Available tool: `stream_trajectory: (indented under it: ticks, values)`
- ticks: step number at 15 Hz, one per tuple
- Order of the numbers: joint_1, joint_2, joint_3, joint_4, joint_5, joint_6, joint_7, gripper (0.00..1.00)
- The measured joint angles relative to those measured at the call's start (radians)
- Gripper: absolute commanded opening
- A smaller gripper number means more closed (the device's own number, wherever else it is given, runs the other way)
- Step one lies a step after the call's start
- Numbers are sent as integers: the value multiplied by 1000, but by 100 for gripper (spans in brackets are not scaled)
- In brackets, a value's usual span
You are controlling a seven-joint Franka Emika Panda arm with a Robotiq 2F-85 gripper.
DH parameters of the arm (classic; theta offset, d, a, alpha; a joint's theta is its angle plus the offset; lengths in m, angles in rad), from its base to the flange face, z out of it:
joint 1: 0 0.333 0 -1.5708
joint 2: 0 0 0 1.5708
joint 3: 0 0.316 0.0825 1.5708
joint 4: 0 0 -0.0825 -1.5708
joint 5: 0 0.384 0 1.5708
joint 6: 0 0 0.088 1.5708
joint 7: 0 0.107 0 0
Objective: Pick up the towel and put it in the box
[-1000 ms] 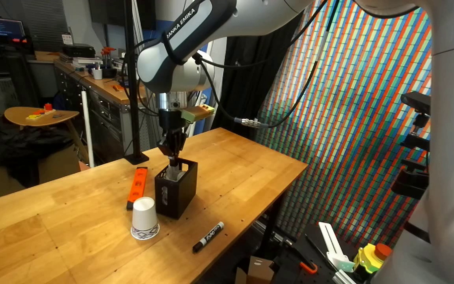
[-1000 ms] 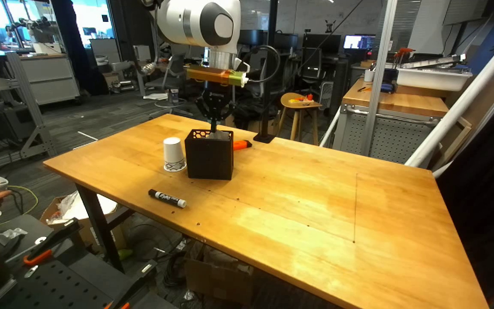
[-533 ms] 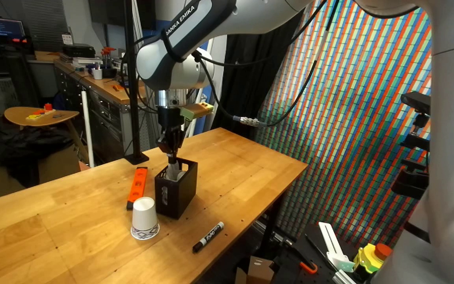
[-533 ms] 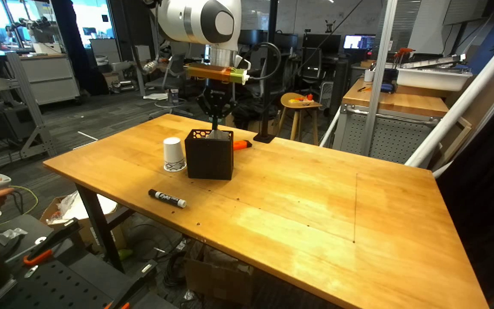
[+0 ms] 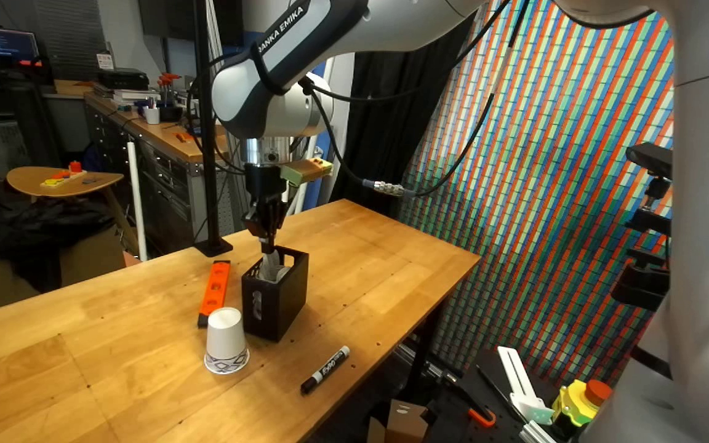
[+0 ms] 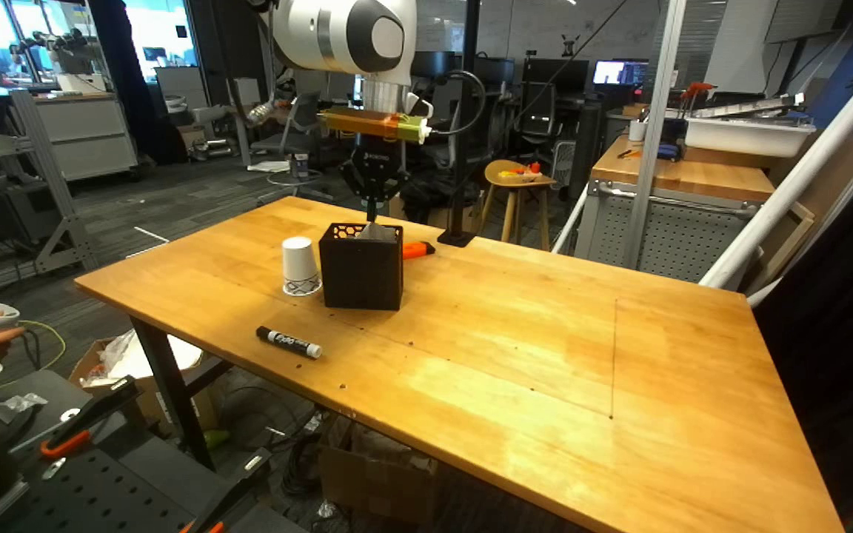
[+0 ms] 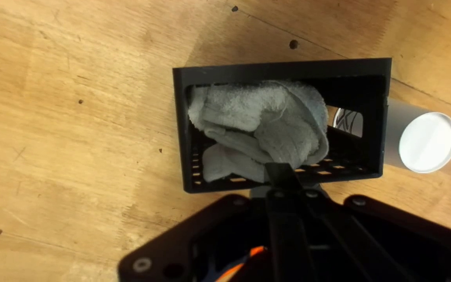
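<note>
Now the gripper [image 5: 268, 248] pinches the towel [image 7: 282, 133] in the box [image 7: 280, 71], room toward one short edge [image 7: 383, 129]

Wrist view overlooking box [image 7: 280, 71], table [image 6: 545, 318] in both exterior views

The towel [image 7: 233, 107] is coloured greyish white, the box [image 6: 361, 274] black, with a honeycomb pattern in one wall. The white cup [image 5: 225, 337] is decorated with a dark diamond band; the black marker [image 5: 325, 370] is lettered in white.
</note>
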Motion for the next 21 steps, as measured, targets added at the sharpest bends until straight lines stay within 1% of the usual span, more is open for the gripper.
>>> stream_trajectory:
  ticks: [21]
  values:
    - [-2,22,-1,-7,0,0,-2,1]
